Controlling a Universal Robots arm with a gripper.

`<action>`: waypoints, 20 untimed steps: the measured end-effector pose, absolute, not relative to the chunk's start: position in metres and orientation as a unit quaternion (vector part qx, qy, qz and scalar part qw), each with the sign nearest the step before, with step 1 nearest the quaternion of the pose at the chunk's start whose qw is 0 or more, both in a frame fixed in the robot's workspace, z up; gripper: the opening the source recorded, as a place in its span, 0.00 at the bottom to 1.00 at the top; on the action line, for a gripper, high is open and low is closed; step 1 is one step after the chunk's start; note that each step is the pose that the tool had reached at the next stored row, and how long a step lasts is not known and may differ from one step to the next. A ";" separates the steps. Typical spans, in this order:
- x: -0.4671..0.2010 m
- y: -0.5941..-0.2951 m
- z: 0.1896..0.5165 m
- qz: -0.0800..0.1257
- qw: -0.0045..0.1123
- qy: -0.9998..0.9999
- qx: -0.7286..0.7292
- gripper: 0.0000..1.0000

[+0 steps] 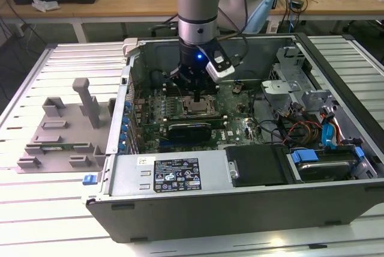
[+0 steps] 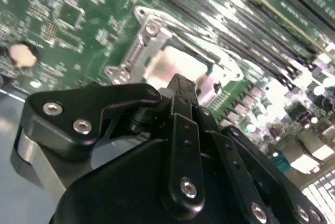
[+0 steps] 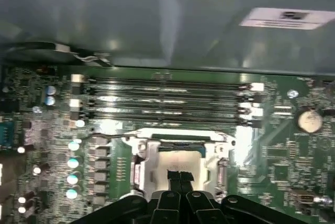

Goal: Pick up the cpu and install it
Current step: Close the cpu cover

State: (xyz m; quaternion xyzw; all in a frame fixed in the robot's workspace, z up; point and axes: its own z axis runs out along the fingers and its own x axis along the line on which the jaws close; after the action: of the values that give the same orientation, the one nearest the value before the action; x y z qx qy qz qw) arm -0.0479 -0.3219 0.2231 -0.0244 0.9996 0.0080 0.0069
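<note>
**Seating the cpu flat in its socket**

Reaches down into the open computer case [image 1: 126, 176] on the desk [image 1: 48, 221], with the claw [image 1: 197, 96] right over the middle of the motherboard [image 1: 240, 125]. In both wrist views, shows the claw [image 3: 180, 178] [image 2: 180, 85] clenched, with tips pressed together and nothing visible between them. Shows also the cpu [image 3: 175, 157] [image 2: 178, 66], pale and shiny, lying inside the metal socket frame [image 3: 138, 148], directly under the tips and near the memory slots [image 3: 167, 101]. Cannot tell whether touching the chip or just above it.

Looks like the placing step, close to its end. To do it well: press only straight down and softly, on the middle of the chip, never on one corner. Check all four edges for level seating inside the frame. Avoid any sideways push, for fear of bending the fine contacts probably lying below. Stay well away from the round capacitors [image 3: 73, 162] beside the socket.
</note>
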 end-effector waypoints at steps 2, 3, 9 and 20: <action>-0.055 -0.322 0.222 0.008 0.007 1.000 -0.024 0.11; -0.057 -0.322 0.220 0.008 0.007 1.000 -0.024 0.11; -0.066 -0.321 0.203 0.008 0.006 1.000 -0.030 0.11; -0.062 -0.318 0.204 0.006 0.005 0.999 -0.039 0.11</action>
State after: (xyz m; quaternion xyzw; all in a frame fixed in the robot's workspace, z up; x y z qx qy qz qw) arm -0.0624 -0.3181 0.2039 -0.0392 0.9992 0.0056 0.0046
